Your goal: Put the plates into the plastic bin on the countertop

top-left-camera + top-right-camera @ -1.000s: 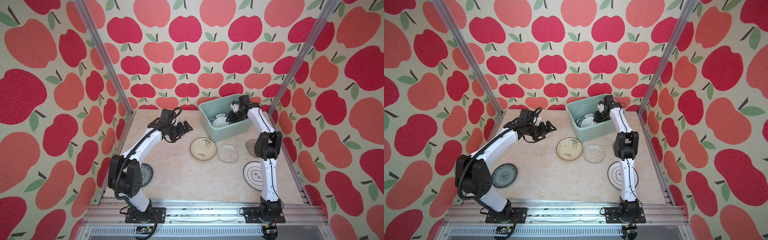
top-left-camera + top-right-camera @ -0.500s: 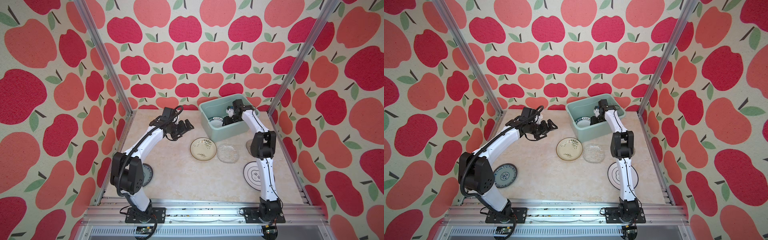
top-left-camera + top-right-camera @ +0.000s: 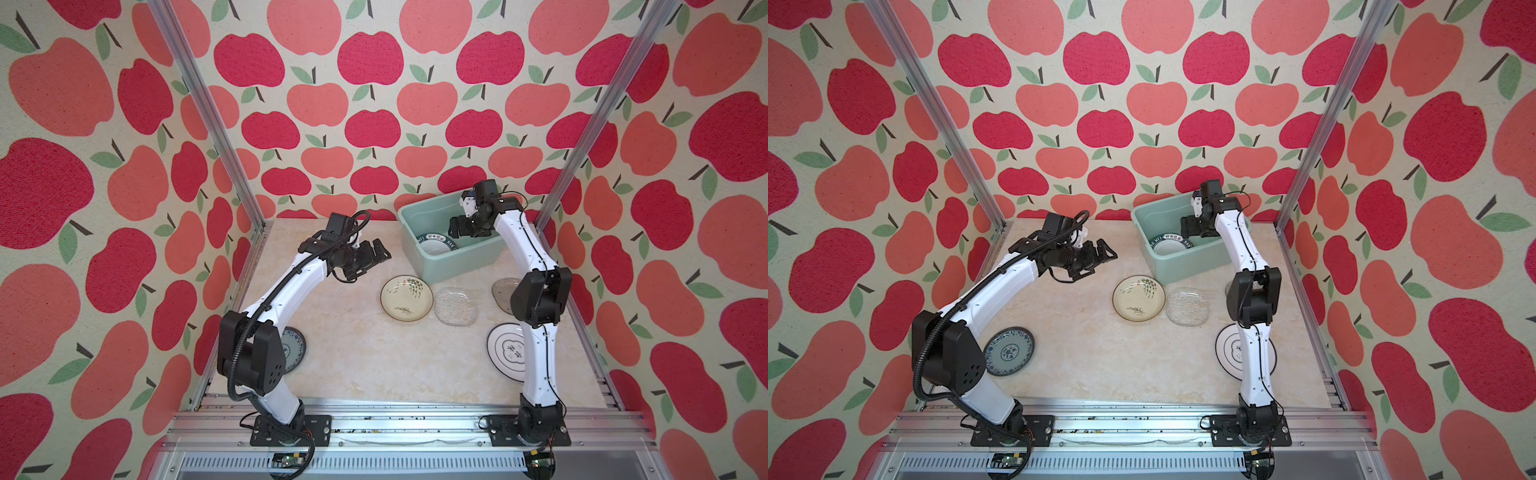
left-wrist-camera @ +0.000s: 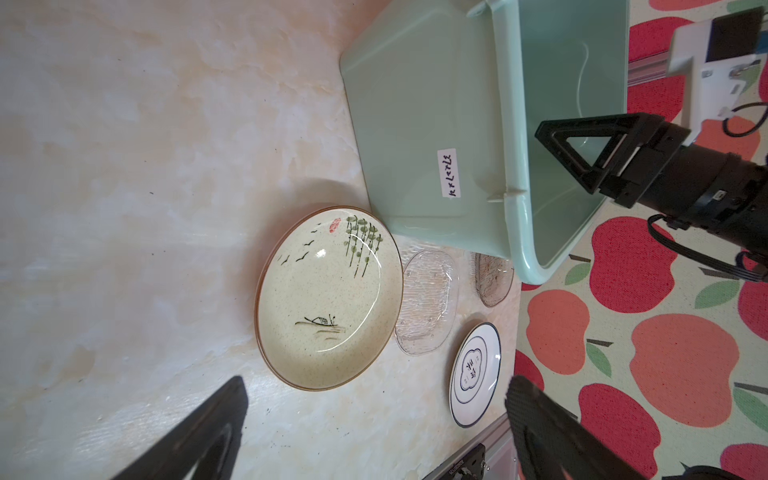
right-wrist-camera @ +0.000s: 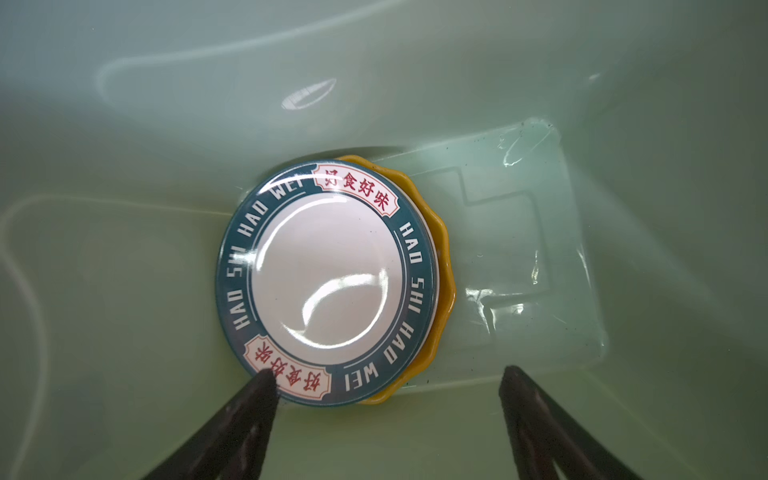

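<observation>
Plastic bin [image 3: 461,262]: a pale mint-green rectangular tub with a rolled rim and tapered walls. It stands right of centre at the back of the beige marble-patterned worktop [image 3: 353,353]. A small white handwritten label sits on one outer wall.

Two plates lie inside the bin:
- The white plate [image 5: 340,282] has a dark teal rim with white lettering and two red-character panels. It rests on top.
- The yellow scalloped plate [image 5: 442,291] lies beneath it, with only one edge showing.

Five plates lie on the worktop:
- The cream plate [image 3: 406,298] has a brown rim and a drawing of plants, birds and a boat. It lies in front of the bin.
- The textured clear glass plate [image 3: 456,306] lies just beside it.
- A grey glass plate [image 4: 492,278] lies near the bin's corner.
- A white plate with thin dark rings [image 3: 505,351] is partly hidden by the right arm.
- A blue-patterned plate [image 3: 1009,351] lies near the left arm's base.

Right gripper [image 5: 386,376]: inside the bin above the lettered plate, jaws spread and holding nothing. One fingertip overlaps that plate's rim in the wrist view, and contact cannot be told.

Left gripper [image 3: 1102,262]: above bare worktop left of the bin, jaws spread wide and empty.
</observation>
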You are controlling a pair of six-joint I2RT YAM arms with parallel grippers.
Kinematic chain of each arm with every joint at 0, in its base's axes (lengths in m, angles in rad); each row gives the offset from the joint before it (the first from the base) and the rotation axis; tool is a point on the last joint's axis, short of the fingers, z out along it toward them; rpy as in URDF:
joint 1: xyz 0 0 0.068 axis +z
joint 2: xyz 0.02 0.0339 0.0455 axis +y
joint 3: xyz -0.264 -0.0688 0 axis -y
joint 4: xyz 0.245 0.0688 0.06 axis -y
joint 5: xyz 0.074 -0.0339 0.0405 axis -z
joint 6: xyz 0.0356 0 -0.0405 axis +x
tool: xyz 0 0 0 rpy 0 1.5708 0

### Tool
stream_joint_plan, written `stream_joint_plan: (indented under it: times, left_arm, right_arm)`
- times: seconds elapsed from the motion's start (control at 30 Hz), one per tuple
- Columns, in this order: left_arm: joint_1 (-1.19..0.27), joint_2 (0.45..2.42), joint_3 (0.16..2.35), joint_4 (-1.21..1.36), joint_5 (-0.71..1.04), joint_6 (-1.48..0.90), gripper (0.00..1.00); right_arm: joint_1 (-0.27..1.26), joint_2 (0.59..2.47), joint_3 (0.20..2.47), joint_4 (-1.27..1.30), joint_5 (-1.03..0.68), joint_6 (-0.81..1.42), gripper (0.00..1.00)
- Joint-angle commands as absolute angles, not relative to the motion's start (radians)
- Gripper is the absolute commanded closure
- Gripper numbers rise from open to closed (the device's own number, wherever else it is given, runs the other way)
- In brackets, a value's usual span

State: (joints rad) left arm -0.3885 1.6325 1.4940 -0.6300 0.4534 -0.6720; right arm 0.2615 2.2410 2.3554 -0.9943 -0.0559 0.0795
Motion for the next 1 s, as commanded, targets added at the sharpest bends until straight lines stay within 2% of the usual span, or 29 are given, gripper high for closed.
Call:
stream_joint_plan:
  times: [0.0,0.23,0.47,0.6,0.8,0.97]
  left_arm:
    - [-0.441,1.575,1.563,-0.748,0.41,-0.6,0.01]
    - [-0.645,1.54,1.584,-0.85,0.339,-0.588,0.01]
    - [-0.854,1.534,1.509,-0.781,0.323,-0.688,0.01]
    - [-0.943,1.588,1.485,-0.735,0.349,-0.76,0.01]
    - [-1.012,1.7,1.469,-0.63,0.394,-0.886,0.01]
    - [-1.033,1.807,1.501,-0.546,0.433,-0.934,0.0]
  right_arm:
    - [0.253,2.123,2.336,-1.091,-0.022,0.114,0.13]
    - [0.218,1.82,2.027,-1.125,-0.009,0.16,0.13]
    - [0.143,1.462,1.548,-1.129,-0.016,0.22,0.13]
    - [0.095,1.316,1.353,-1.152,0.007,0.236,0.13]
    - [-0.031,1.203,1.127,-1.099,0.006,0.257,0.13]
    - [-0.155,1.218,1.043,-1.062,-0.003,0.258,0.13]
